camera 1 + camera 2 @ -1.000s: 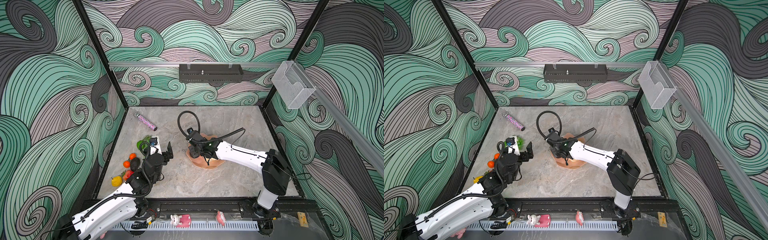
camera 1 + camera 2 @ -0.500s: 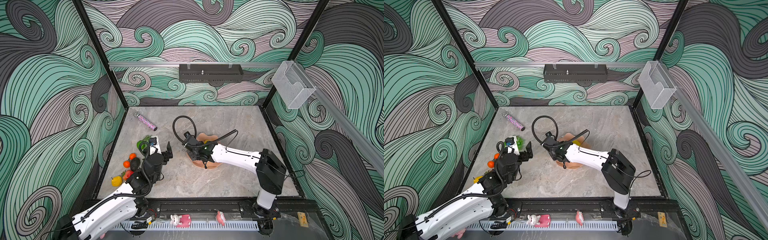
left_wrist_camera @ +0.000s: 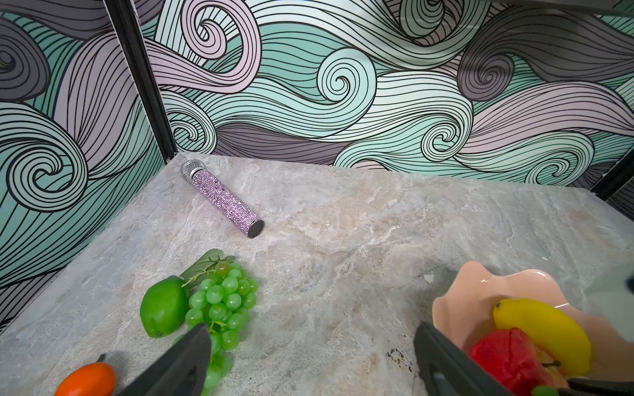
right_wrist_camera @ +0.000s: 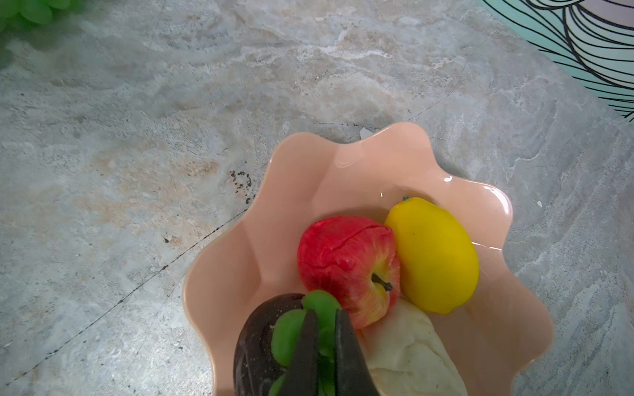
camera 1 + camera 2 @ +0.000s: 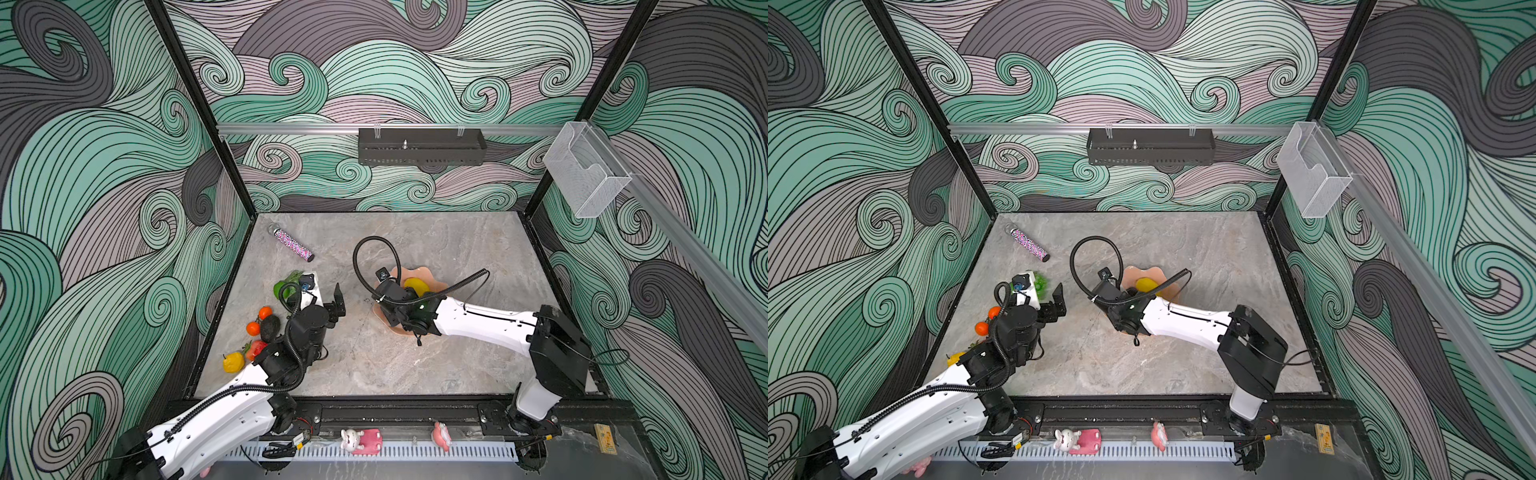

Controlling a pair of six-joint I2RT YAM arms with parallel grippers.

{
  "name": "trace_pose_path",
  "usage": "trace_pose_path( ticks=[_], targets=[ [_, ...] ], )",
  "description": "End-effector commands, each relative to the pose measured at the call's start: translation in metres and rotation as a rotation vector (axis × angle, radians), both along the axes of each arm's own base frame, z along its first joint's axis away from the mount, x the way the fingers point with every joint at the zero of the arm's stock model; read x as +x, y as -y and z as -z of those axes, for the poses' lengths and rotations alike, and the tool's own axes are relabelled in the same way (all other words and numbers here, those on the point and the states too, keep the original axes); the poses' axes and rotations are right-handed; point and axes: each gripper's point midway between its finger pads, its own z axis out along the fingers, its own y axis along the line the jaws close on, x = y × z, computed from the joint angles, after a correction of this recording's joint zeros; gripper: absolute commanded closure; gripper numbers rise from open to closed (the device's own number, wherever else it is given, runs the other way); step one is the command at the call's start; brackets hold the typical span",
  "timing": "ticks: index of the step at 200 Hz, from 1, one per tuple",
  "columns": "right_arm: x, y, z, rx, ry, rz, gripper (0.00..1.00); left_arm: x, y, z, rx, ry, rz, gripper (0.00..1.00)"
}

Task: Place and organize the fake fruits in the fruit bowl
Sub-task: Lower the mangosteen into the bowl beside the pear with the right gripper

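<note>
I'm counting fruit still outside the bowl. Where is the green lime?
In the left wrist view the green lime lies on the table's left side, beside the grape bunch, ahead of the open left gripper, apart from the fruit bowl.

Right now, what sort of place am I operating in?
Probably a staged robot test booth, not a real kitchen: swirl-printed wall panels on black frame posts enclose a marble-look tabletop, with the left arm and right arm mounted on a front rail.

top views: high, looking down over whole bench [image 5: 415, 365] | left wrist: low, facing back wall [image 3: 343, 103] | right wrist: close above fruit bowl [image 4: 260, 219] | shared: fruit bowl
</note>
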Motion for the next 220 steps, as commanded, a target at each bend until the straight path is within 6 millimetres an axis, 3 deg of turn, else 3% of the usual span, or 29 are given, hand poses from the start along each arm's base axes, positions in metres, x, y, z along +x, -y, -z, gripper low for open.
trace_pose_path(
  ticks=[1,120,220],
  targets=[
    [0.003,0.004,-0.014,0.054,0.057,0.042,1.00,0.002,-0.003,-0.002,-0.011,0.003,-0.020,0.06],
    [-0.006,0.024,0.009,0.068,0.038,0.117,1.00,0.002,-0.005,-0.001,-0.018,0.002,-0.025,0.06],
    [-0.011,0.030,0.011,0.059,0.038,0.125,0.87,0.003,-0.005,0.000,-0.020,-0.001,-0.024,0.06]
  ],
)
